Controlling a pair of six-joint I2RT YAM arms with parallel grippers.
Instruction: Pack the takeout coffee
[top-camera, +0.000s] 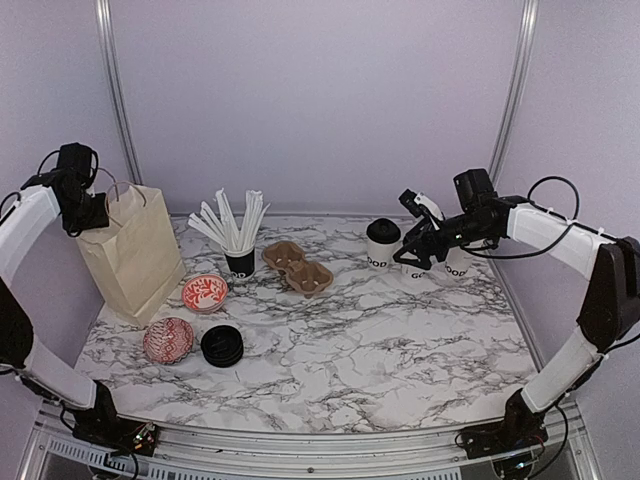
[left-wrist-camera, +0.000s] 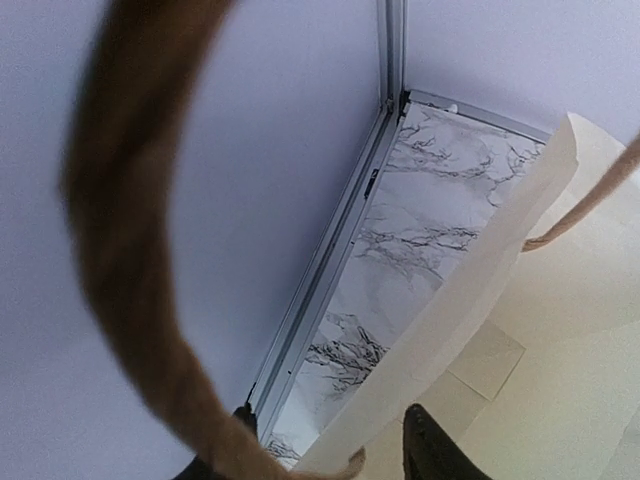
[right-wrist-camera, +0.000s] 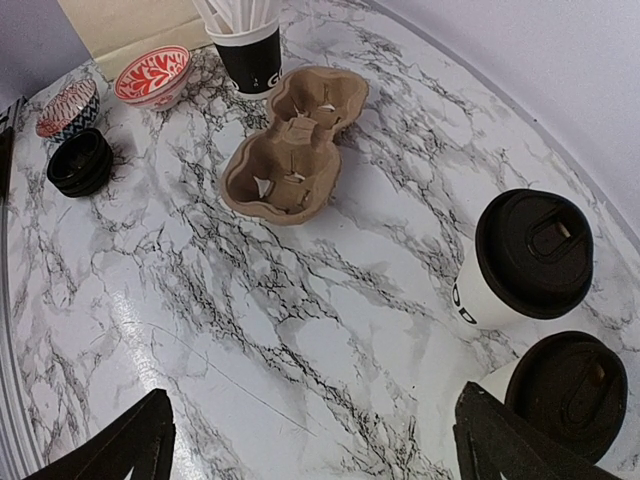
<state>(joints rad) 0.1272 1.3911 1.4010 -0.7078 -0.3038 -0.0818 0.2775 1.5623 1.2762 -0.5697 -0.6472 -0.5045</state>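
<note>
White cups (top-camera: 380, 257), black lids (right-wrist-camera: 533, 252), grey-veined marble table (top-camera: 400, 340), red-patterned bowl (top-camera: 204, 292)

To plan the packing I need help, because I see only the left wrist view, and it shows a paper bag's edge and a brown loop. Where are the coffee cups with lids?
Observer: At the far right of the table. One lidded cup and a second lidded cup stand upright, close together.
Operator: Does the right gripper hold one of them?
Observer: No. The right gripper is open and empty, just beside them.
Operator: Is there a carrier for them?
Observer: Yes, a cardboard carrier lies empty mid-table, left of the cups.
</note>
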